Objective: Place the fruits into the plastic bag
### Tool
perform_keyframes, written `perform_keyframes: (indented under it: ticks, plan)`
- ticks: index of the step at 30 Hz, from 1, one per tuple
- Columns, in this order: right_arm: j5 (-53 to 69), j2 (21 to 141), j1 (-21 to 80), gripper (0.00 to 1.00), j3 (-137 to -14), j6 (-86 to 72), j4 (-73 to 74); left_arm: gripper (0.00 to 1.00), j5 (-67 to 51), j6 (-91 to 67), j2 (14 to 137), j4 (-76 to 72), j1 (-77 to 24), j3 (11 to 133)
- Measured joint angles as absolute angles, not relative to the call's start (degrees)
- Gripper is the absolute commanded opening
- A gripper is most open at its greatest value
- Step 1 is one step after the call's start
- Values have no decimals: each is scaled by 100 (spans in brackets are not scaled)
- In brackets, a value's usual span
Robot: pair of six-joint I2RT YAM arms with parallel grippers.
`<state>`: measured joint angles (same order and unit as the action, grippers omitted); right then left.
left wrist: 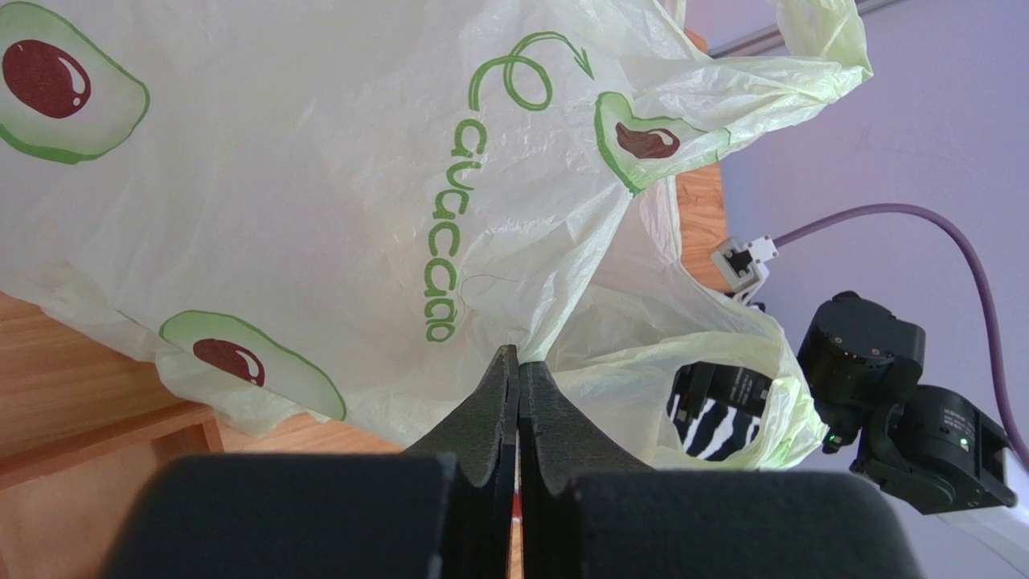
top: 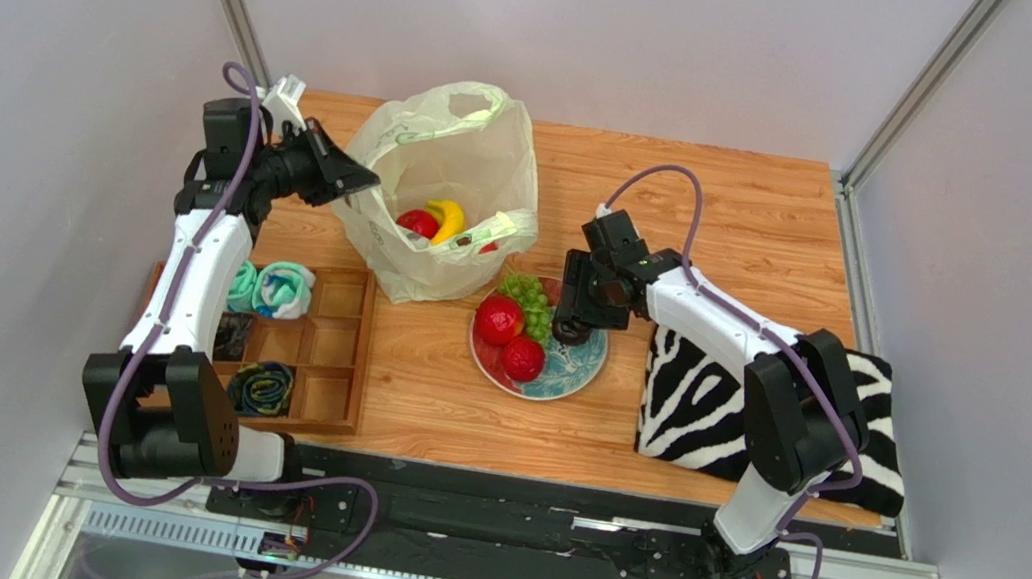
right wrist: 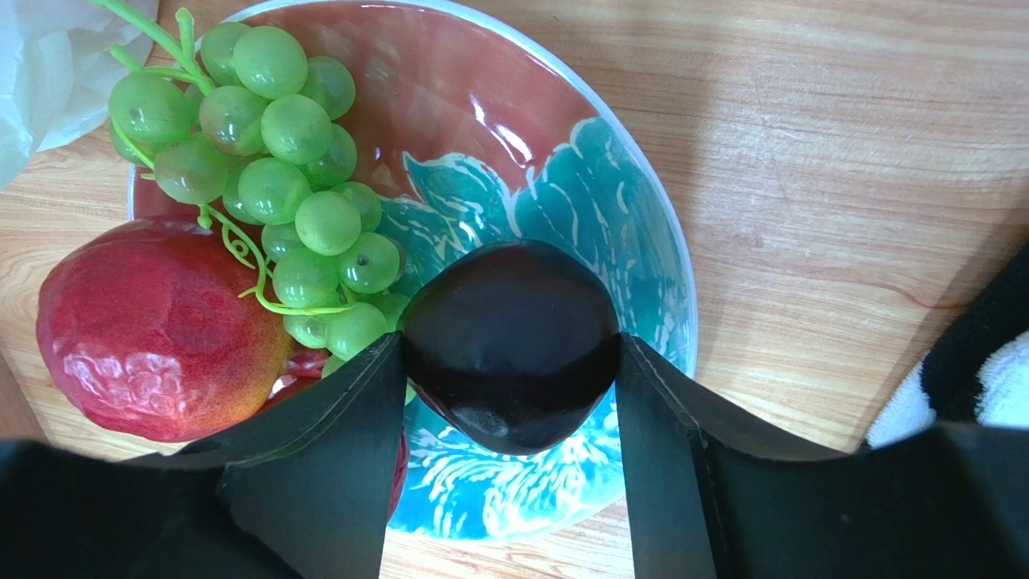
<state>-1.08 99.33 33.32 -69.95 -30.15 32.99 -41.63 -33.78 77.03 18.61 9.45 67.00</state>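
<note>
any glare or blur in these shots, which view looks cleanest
Top external is cleanest: even soft light, sharp all over, only faint shadows on the table. Left wrist: light shines through the plastic bag, print crisp, left hand a dark soft-edged foreground. Right wrist: white glare streaks on the plate glaze, a dull sheen on the dark fruit, grapes sharp.

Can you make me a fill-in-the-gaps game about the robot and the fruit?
1. The left end effector pinches the plastic ____.
2. The right end effector grips a dark fruit over the patterned ____.
3. The grapes beside it are ____.
Missing words: bag, plate, green.
</note>
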Motion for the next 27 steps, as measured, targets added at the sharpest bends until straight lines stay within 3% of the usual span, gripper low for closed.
perform_keyframes:
  ticks: [16,21,27]
  plan:
    - [-805,8171,3481,30,-7507,-2893,2805,0,-4167,-3378,7703,1861,945,6700]
    - [-698,8272,3671,30,-8274,-2768,2217,0,-4169,-3378,7673,1846,945,6635]
    - [-362,9299,3881,31,-9677,-2596,1909,0,-4171,-3378,7585,1824,934,6455]
